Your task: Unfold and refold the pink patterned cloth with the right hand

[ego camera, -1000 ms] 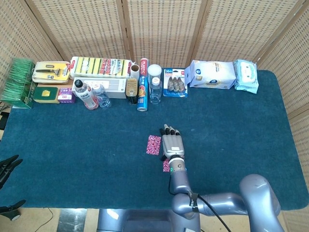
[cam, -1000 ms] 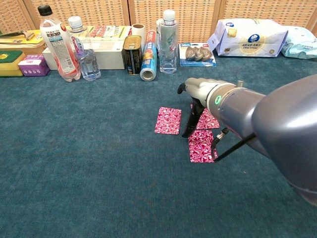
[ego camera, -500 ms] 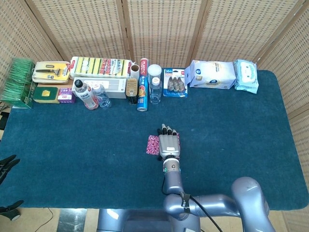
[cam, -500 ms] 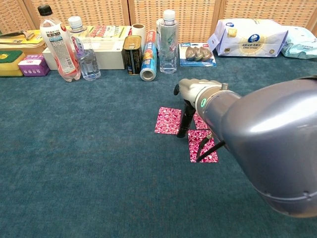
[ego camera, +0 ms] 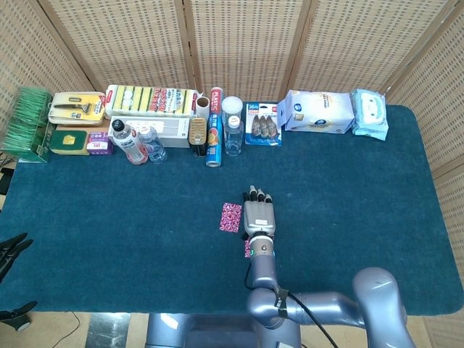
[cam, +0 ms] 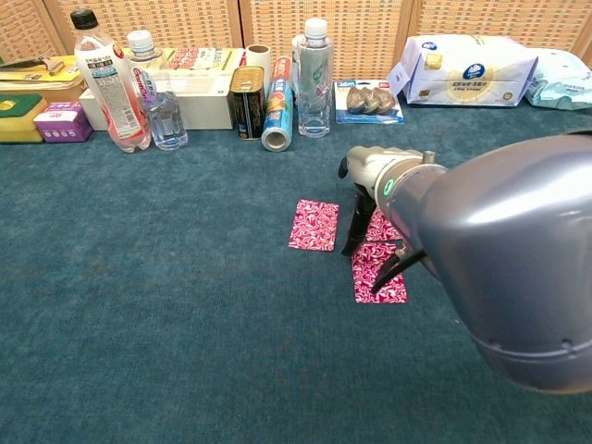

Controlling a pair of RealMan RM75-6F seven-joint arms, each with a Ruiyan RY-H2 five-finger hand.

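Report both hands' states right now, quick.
Left hand: open, at the lower left edge of the head view.
Right hand: over the pink patterned cloth, fingers pointing forward; open, gripping nothing.

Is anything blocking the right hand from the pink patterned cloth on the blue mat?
Nothing visible does. The right hand hangs directly over the pink patterned cloth, fingers pointing forward. The bottles and packets stand along the mat's far edge.
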